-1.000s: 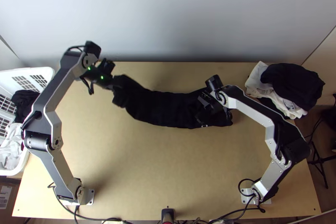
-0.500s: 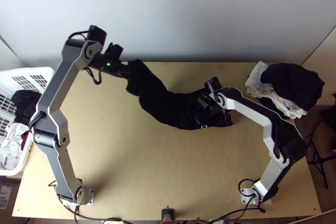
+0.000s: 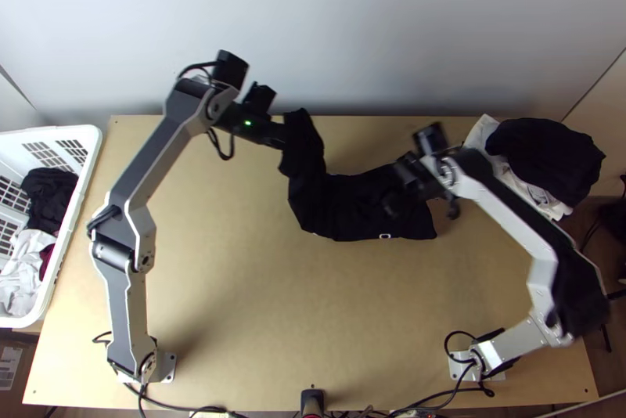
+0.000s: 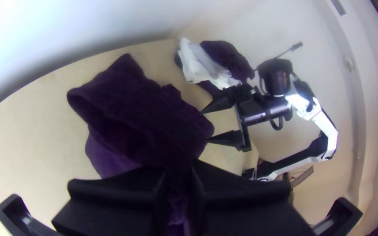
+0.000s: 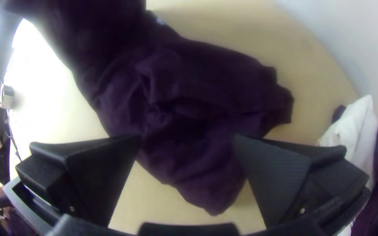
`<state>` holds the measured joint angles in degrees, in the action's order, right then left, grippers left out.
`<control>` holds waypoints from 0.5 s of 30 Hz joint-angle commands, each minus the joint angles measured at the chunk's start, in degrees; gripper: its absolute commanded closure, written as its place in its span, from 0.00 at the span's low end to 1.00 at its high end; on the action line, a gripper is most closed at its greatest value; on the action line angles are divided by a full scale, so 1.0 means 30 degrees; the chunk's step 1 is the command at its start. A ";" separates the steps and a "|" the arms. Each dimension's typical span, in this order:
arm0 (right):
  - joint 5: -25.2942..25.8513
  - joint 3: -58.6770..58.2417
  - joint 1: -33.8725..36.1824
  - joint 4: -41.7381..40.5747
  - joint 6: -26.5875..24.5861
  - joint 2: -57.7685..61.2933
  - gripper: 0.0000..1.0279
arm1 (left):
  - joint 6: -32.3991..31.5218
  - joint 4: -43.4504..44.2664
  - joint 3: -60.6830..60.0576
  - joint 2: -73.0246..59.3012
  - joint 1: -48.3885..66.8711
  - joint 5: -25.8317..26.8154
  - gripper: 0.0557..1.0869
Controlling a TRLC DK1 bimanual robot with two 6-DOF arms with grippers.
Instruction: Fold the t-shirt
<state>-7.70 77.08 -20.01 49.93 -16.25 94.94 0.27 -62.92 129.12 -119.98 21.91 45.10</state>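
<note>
The black t-shirt [image 3: 352, 207] lies as a narrow folded strip in the top view, its right part on the table and its left end lifted. My left gripper [image 3: 283, 136] is shut on that raised end. In the left wrist view the dark cloth [image 4: 136, 109] hangs from my left gripper [image 4: 178, 175], pinched between its fingers. My right gripper [image 3: 403, 195] is over the right part of the shirt. From the right wrist, my right gripper [image 5: 187, 140] stands open with its fingers apart above the wrinkled shirt [image 5: 189, 100].
A pile of white and black clothes [image 3: 548, 160] lies at the table's back right corner. On the left stands a white basket [image 3: 86, 152] with dark and white clothes. The wall runs along the table's back edge. Bare wood spans the table's front part.
My left gripper has moved right with the cloth's end, lifting it and drawing it toward the other part. The right gripper has shifted right and slightly up the picture.
</note>
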 commanded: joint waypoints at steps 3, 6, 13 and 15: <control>-0.0420 0.0762 0.1514 0.2077 0.0554 -0.3403 0.04 | -0.0589 0.1987 0.0202 -0.1343 0.2306 0.0054 0.97; -0.0420 0.0323 0.2129 0.2370 0.0876 -0.4575 0.04 | -0.1292 0.3481 0.0202 -0.1841 0.2979 0.0025 0.97; -0.0420 -0.0908 0.2568 0.2340 0.1345 -0.5981 0.04 | -0.3636 0.7378 0.0202 -0.2984 0.4093 -0.0034 0.97; -0.0420 -0.0937 0.2715 0.2340 0.1345 -0.6157 0.04 | -0.3841 0.7905 0.0202 -0.3277 0.4415 -0.0034 0.97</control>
<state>-8.88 75.99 -13.54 56.51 -13.17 80.29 -7.31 -46.74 129.67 -126.80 31.70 45.04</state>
